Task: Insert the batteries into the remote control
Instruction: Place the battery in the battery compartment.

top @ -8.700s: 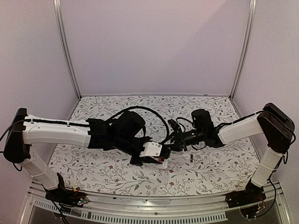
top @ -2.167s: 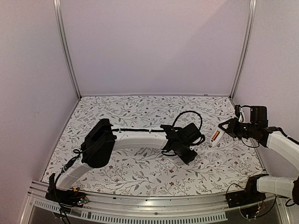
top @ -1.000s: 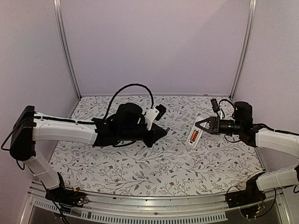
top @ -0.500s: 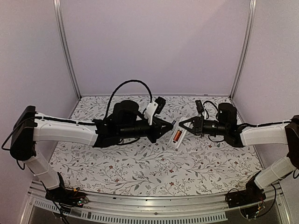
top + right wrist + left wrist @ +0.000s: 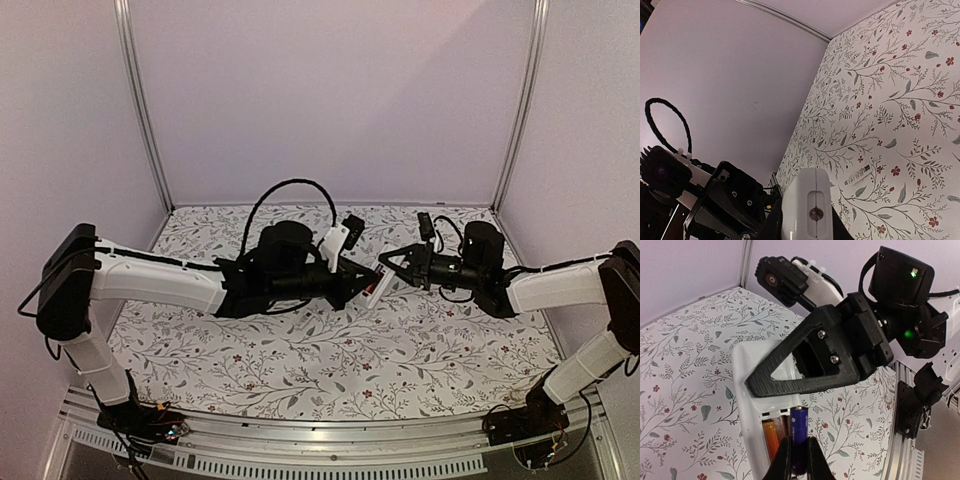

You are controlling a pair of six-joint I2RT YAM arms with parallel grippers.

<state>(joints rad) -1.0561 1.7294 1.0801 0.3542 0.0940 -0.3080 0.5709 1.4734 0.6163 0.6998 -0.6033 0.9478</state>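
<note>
The left arm rises from its base at the near left, bends at a high elbow, and reaches level to the right, above the floral desk. The left pincer is nearly shut, with its fingers nipping the lower end of a dark battery. The battery points lengthwise into the open bay of the remote control. Its far end seems to sit just inside the empty slot, but the wrist view does not show whether it is seated. An orange battery already lies in the bay, just left of the dark one.

The remote control hangs in mid-air between the two wrists, over the middle of the desk, with its open back facing the left pincer. The right pincer is closed narrowly on the remote's front and back. The right arm comes up from the near right, bends at the elbow, and stretches left, roughly level.
</note>
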